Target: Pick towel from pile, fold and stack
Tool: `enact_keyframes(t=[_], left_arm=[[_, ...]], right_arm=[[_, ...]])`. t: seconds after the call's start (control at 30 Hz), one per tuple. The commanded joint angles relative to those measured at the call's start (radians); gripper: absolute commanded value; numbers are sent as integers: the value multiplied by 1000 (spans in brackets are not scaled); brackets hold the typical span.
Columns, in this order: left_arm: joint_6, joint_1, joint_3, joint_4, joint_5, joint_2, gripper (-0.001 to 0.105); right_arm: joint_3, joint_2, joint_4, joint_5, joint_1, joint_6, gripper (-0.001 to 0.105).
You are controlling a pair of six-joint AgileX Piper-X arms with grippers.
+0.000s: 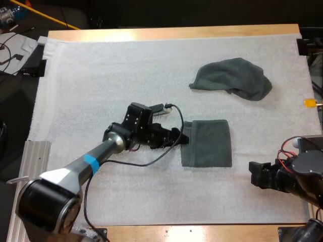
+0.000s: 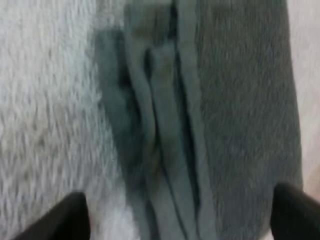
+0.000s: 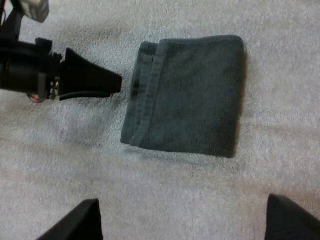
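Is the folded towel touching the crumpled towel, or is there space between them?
Apart. The high view shows a strip of bare white mat between the crumpled towel and the folded towel.

A white mat point(image 1: 126, 65) covers most of a wooden table point(image 1: 202, 33), with bare wood showing along the mat's far and near edges. A ribbed metal rail point(image 1: 35, 156) lies beside the mat's near left corner; a yellow rod point(image 1: 45, 15) slants beyond its far left corner
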Motion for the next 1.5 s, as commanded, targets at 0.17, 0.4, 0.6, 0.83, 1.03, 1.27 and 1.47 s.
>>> enact_keyframes(t=[0.17, 0.4, 0.6, 0.83, 1.03, 1.27, 1.47], left_arm=[[-34, -3, -53, 37, -1, 45, 71], [-75, -20, -55, 72, -25, 49, 71], [-130, -92, -80, 76, -69, 66, 71], [-172, -163, -159, 107, -73, 114, 70], [-196, -192, -182, 127, -65, 133, 70], [-199, -216, -231, 157, -64, 157, 53], [-121, -203, -230, 231, -96, 141, 1]], right_arm=[[-5, -3, 9, 5, 0, -3, 64], [-5, -2, 9, 9, 0, -2, 65], [-5, -3, 9, 9, 0, -1, 65], [-5, -6, 11, 9, 2, -2, 65], [-5, -5, 10, 3, -1, 1, 65], [-6, -9, 13, 3, 1, 2, 65], [-5, -11, 11, 2, 3, 4, 65]])
